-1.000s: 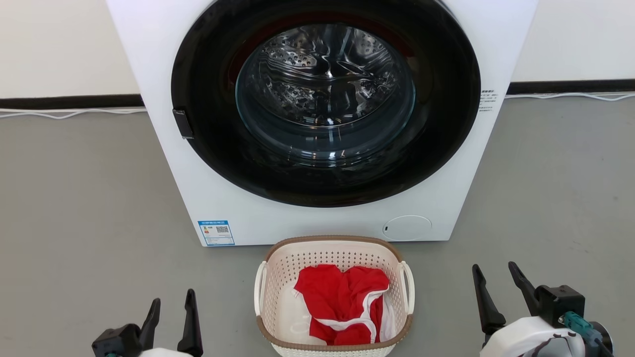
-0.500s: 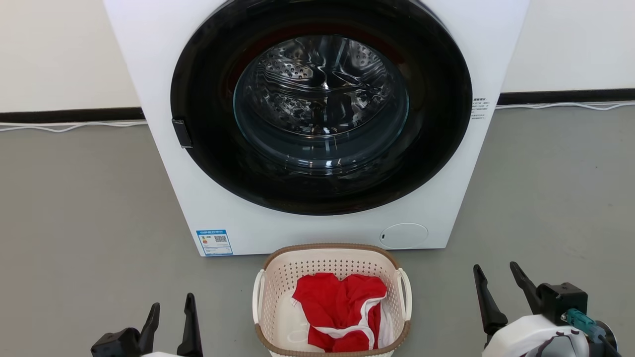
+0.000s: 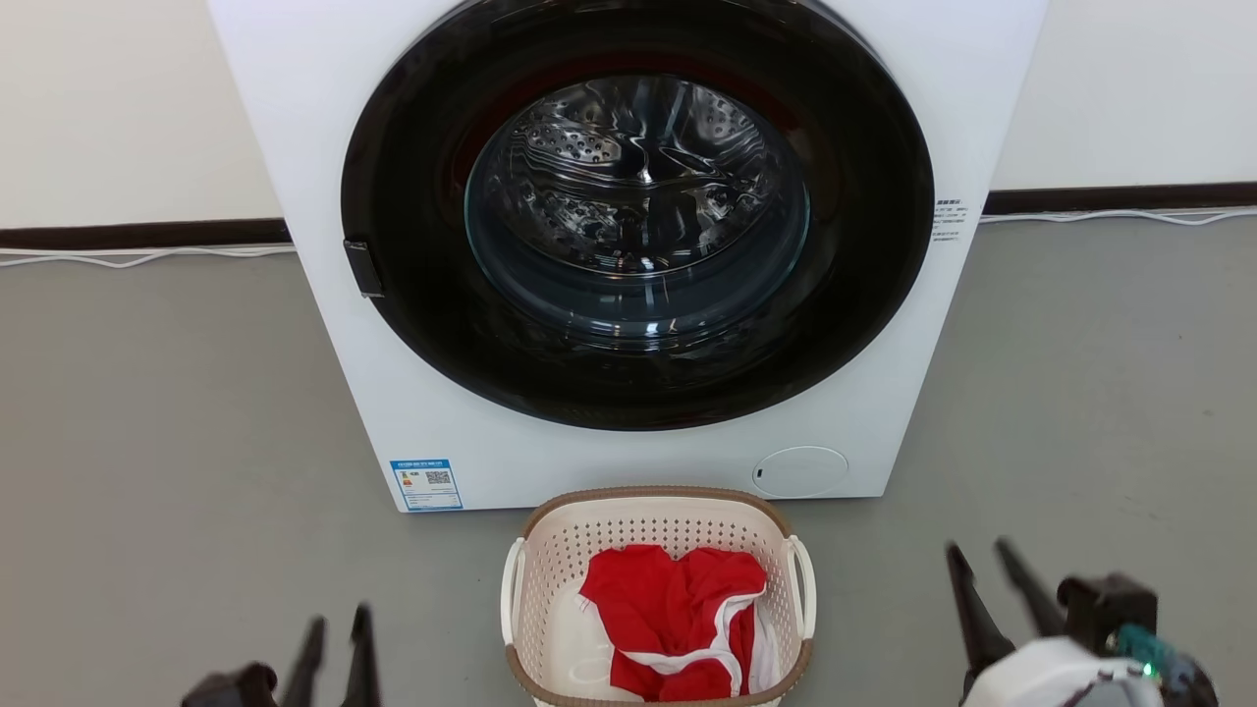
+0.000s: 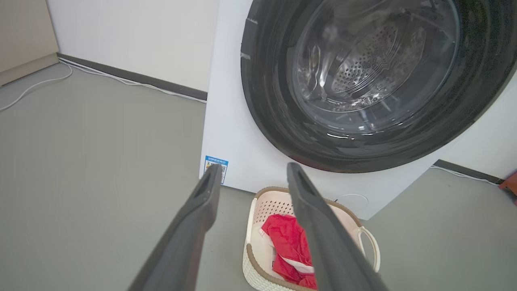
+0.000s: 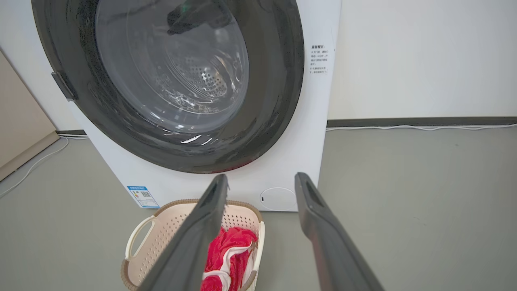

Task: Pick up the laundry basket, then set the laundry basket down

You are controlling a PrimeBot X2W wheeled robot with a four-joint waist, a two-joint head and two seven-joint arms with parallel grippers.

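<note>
The laundry basket (image 3: pixel 656 520) stands on the grey floor just in front of the washing machine, cream-white and perforated with a brown rim and white loop handles. A red garment with white trim (image 3: pixel 673 614) lies inside it. My left gripper (image 3: pixel 339 628) hangs open at the lower left, well to the left of the basket. Open as well, my right gripper (image 3: pixel 977 562) sits at the lower right, apart from the right handle. In the left wrist view the basket (image 4: pixel 266 202) lies beyond my left gripper (image 4: pixel 254 171). The right wrist view has the basket (image 5: pixel 159 228) below my right gripper (image 5: pixel 261 182).
A white front-loading washing machine (image 3: pixel 442 432) with a shut dark round door (image 3: pixel 638 211) rises right behind the basket. White cables (image 3: pixel 137 257) run along the dark skirting at the wall. Bare grey floor (image 3: pixel 167 422) spreads to both sides.
The head camera has tilted, so the washing machine and basket sit lower in the picture. Both grippers have dropped slightly toward the bottom edge and look blurred with motion; they stay open.
</note>
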